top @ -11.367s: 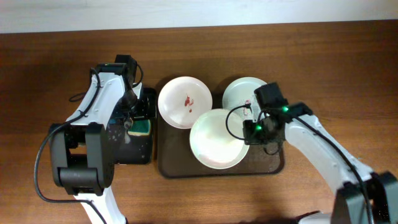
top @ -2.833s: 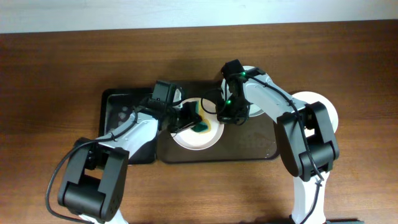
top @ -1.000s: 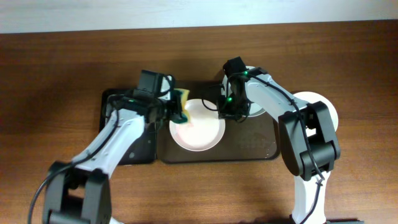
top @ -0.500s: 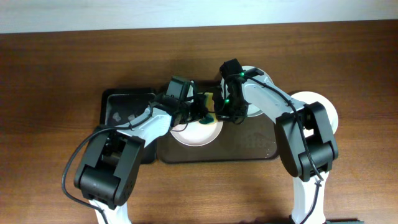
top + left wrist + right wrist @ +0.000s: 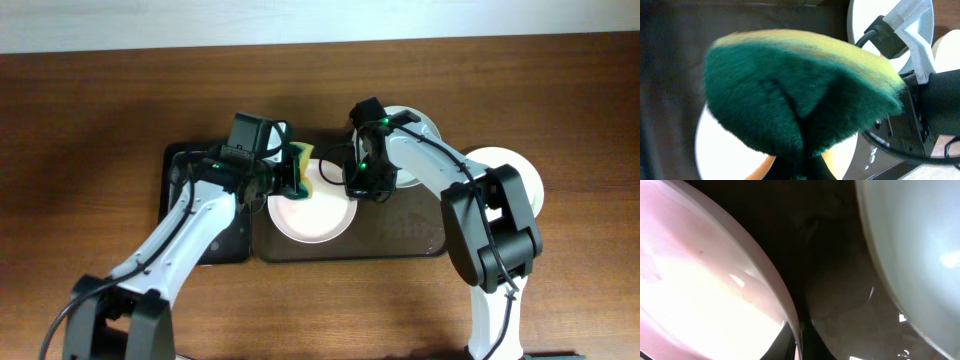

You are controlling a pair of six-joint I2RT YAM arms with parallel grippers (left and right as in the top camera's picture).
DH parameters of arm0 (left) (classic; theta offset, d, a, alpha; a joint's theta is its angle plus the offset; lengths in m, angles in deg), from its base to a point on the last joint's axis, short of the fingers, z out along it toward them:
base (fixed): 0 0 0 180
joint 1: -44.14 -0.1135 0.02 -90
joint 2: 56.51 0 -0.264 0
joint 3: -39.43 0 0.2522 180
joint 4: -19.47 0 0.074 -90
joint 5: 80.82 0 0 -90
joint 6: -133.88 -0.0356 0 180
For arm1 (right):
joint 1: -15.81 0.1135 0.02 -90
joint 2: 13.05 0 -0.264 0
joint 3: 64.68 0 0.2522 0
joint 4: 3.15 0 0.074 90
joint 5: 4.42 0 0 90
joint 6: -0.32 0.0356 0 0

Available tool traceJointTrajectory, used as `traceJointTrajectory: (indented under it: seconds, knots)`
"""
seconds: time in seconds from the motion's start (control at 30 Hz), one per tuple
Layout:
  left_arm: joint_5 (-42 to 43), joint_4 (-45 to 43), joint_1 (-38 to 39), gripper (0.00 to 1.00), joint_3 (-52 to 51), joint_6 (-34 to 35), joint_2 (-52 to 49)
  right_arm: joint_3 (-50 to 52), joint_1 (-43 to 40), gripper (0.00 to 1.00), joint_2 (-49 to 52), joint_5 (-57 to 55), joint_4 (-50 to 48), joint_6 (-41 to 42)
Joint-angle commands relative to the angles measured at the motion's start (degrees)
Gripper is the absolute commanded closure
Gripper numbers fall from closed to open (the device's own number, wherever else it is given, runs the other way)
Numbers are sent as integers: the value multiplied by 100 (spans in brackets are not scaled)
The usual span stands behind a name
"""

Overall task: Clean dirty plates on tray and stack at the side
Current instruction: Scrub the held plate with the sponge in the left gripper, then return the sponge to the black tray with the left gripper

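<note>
On the dark brown tray (image 5: 400, 235) lies a white plate (image 5: 312, 210) with a faint pink film. My left gripper (image 5: 285, 172) is shut on a green and yellow sponge (image 5: 302, 170) held just over the plate's upper left edge. In the left wrist view the sponge (image 5: 800, 100) fills the middle above the plate (image 5: 725, 145). My right gripper (image 5: 352, 186) is shut on that plate's right rim (image 5: 790, 315). A second plate (image 5: 412, 128) lies at the tray's back right, partly under the right arm. A third plate (image 5: 522, 180) rests on the table to the right of the tray.
A smaller black tray (image 5: 185, 200) lies against the brown tray's left side, under my left arm. The right arm (image 5: 925, 110) stands close to the sponge's right side. Bare wooden table (image 5: 80, 120) surrounds both trays.
The sponge swept right across the plate half a second ago and has come back to its upper left edge. My right gripper has closed on the plate's rim.
</note>
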Motion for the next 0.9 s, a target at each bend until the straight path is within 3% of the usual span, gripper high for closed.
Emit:
traceJointTrajectory:
  seconds: [0.0, 0.03, 0.1, 0.13, 0.23, 0.3, 0.33, 0.4, 0.43, 0.7, 0.77, 0.8, 0.83, 0.87]
  knots:
    - [-835, 310, -391, 100, -11, -275, 297, 50, -17, 92, -61, -205, 26, 9]
    - [-833, 402, -638, 100, -11, -278, 297, 50, -17, 92, -61, -205, 26, 7]
    - [-1038, 601, -1207, 100, -17, -931, 275, 50, -17, 92, -61, -205, 24, 7]
    - [-1563, 826, -1464, 100, -24, -1047, 203, 50, -17, 92, -61, -203, 24, 7]
    - [-1617, 909, -1648, 99, -245, -1215, -103, 50, -17, 92, -61, -203, 24, 9]
    - [-1622, 1051, -1648, 92, -282, -1215, -352, 50, -17, 92, -61, -203, 24, 9]
    - [-1620, 1110, -1648, 79, -282, -1215, -516, 50, -17, 91, -61, -203, 24, 9]
    - [-1622, 1104, -1648, 43, -282, -1213, -608, 50, -17, 91, -61, -203, 24, 9]
    - [-1641, 1080, -1648, 37, -282, -1215, -608, 50, -17, 91, -61, -203, 22, 9]
    - [-1725, 431, -1648, 36, -282, -1211, -1029, 50, -17, 91, -61, -203, 24, 9]
    - [-1727, 350, -1648, 37, -282, -1213, -1241, 50, -17, 91, -61, -203, 24, 9]
    - [-1725, 299, -1648, 55, -282, -1213, -1309, 50, -17, 91, -61, -203, 26, 9]
    - [-1725, 223, -1648, 85, -282, -1211, -1307, 50, -17, 91, -61, -203, 26, 9]
    - [-1727, 120, -1648, 100, -271, -1211, -1307, 50, -17, 91, -61, -203, 26, 9]
